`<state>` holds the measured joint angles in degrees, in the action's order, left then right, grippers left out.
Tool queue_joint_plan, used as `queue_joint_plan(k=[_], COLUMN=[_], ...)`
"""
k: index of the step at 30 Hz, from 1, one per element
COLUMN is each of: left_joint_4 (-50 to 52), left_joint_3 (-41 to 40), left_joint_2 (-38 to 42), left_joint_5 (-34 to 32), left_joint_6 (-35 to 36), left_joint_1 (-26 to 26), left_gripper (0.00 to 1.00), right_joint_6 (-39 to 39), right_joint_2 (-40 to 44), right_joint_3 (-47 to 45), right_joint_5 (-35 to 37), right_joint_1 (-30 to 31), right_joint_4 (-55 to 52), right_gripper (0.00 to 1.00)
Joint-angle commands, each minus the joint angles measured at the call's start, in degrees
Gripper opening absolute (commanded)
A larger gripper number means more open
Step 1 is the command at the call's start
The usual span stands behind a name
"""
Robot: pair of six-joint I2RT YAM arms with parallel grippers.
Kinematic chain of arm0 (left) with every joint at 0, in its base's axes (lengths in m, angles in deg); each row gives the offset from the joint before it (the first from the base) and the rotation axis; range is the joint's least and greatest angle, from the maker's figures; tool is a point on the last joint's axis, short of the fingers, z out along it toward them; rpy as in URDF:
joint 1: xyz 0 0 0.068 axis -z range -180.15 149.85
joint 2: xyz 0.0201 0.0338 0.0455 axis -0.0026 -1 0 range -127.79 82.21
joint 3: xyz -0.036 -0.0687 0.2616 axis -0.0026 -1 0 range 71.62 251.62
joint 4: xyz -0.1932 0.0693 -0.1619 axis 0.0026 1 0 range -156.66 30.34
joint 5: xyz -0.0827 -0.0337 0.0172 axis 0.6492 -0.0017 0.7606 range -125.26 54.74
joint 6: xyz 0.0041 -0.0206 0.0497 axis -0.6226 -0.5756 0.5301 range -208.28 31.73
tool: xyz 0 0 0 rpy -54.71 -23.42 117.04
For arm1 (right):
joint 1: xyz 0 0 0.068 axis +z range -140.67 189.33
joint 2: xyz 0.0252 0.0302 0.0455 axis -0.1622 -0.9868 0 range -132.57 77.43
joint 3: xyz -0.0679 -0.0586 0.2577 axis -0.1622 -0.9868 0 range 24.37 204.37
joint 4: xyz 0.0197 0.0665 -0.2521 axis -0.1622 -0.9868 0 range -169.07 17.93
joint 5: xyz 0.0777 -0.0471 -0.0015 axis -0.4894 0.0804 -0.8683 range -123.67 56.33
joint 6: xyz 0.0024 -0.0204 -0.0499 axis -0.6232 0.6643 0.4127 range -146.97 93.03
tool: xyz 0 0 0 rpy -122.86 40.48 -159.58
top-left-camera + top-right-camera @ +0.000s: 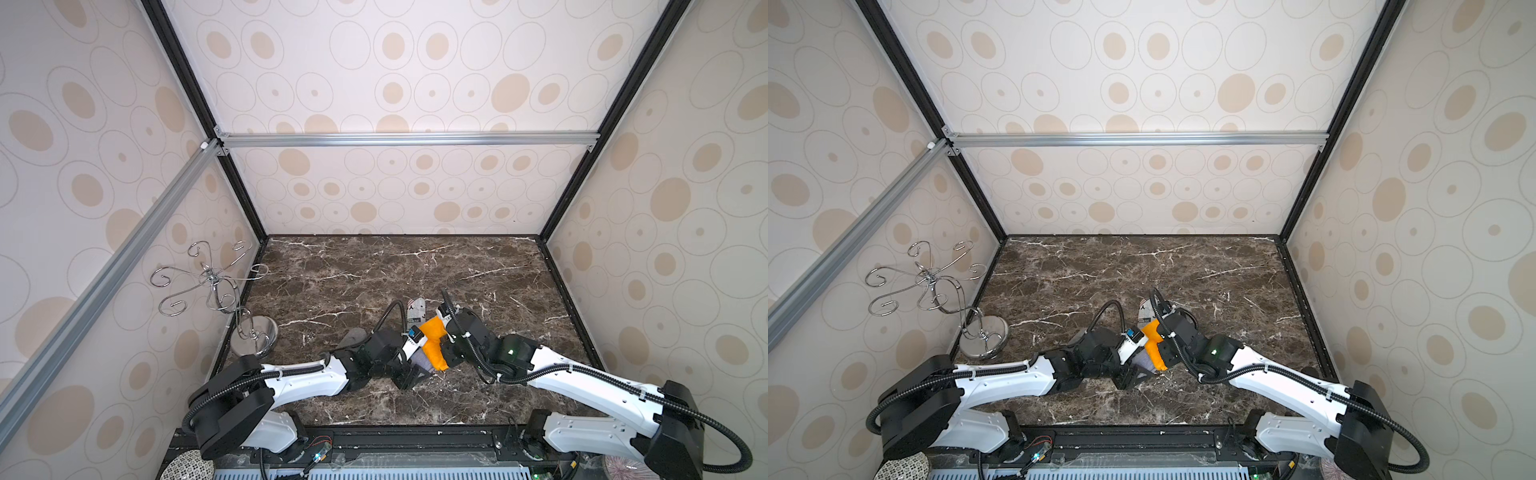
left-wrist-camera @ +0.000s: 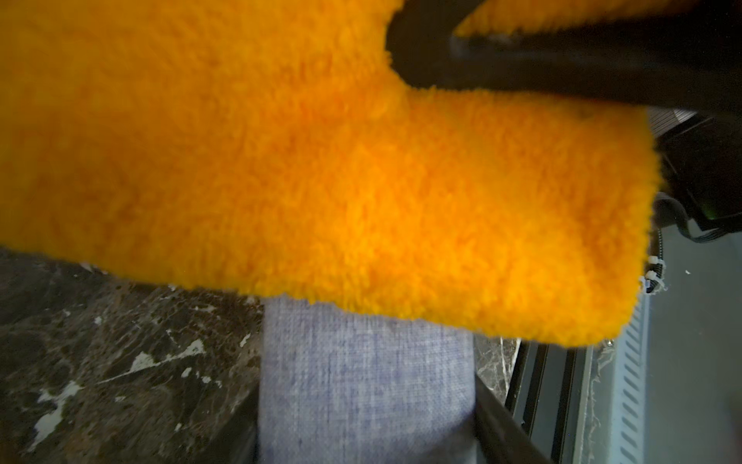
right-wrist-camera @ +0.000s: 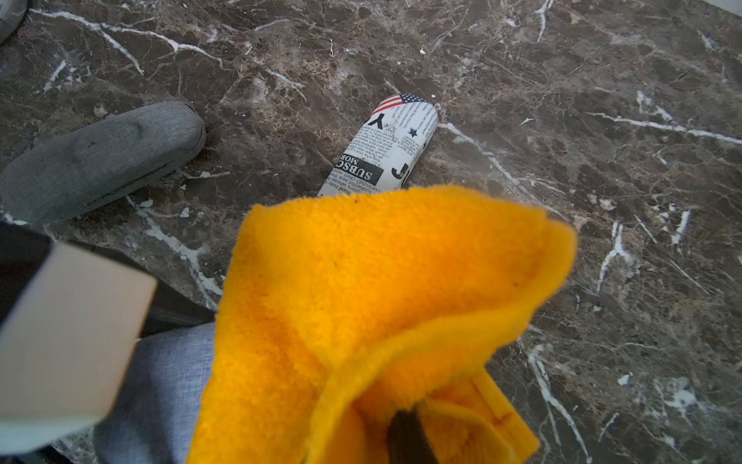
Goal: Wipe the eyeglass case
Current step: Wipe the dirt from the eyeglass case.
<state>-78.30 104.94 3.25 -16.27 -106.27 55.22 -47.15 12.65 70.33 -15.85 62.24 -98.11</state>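
A light blue-grey fabric eyeglass case (image 2: 365,381) is held above the marble table, and my left gripper (image 2: 367,430) is shut on it with a black finger on each side. A fluffy orange cloth (image 3: 361,301) lies draped over the case's far part. My right gripper (image 3: 401,436) is shut on a bunched fold of that cloth. In both top views the two grippers meet near the table's front middle, with the cloth (image 1: 434,343) (image 1: 1152,340) covering most of the case (image 1: 424,362) (image 1: 1145,361).
A dark grey eyeglass case (image 3: 100,160) (image 1: 351,337) lies on the table beside my left arm. A newspaper-print case (image 3: 385,152) (image 1: 417,309) lies just beyond the cloth. A chrome hook stand (image 1: 257,334) stands at the left wall. Walls enclose three sides.
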Motion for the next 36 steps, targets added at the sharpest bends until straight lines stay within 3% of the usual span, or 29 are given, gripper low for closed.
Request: queue_joint_plan(k=[1, 7, 10, 18, 22, 28, 31, 36], left_joint_4=[-7.11, -8.24, -8.05, -9.2, -8.86, -8.84, -8.96, -9.5], left_joint_3=[0.32, -2.26, -2.31, -1.29, -1.14, -1.7, -1.77, -1.71], left_joint_2=[2.6, 4.36, 4.34, 2.6, 2.24, 2.58, 2.72, 2.23], left_joint_5=[1.11, -0.93, -1.67, -1.56, -1.25, -1.09, -1.12, -1.14], left_joint_6=[0.27, -0.18, 0.24, 0.59, 0.95, 1.12, 1.05, 1.07], left_joint_1=[-0.27, -0.27, -0.27, -0.27, -0.27, -0.23, -0.27, -0.27], left_gripper=[0.53, 0.53, 0.53, 0.51, 0.51, 0.51, 0.51, 0.51], right_joint_6=[-2.99, -2.17, -0.82, -1.39, -3.69, -4.78, -3.56, -1.51], right_joint_2=[0.0, 1.54, 1.26, -3.33, -3.36, -0.5, 0.34, -0.07], right_joint_3=[0.04, -0.24, 0.3, 2.02, 1.85, 0.89, 0.99, 1.17], right_joint_5=[2.06, 1.59, -3.7, -5.02, 0.21, 1.7, 1.93, -5.15], right_joint_1=[-1.67, -6.15, -6.03, -0.26, -0.72, -7.77, -8.34, -7.3], right_joint_4=[-2.29, -3.82, -3.29, -1.44, -2.09, -5.0, -5.81, -4.62], right_gripper=[0.0, 0.0, 0.0, 0.0, 0.0, 0.0, 0.0, 0.0])
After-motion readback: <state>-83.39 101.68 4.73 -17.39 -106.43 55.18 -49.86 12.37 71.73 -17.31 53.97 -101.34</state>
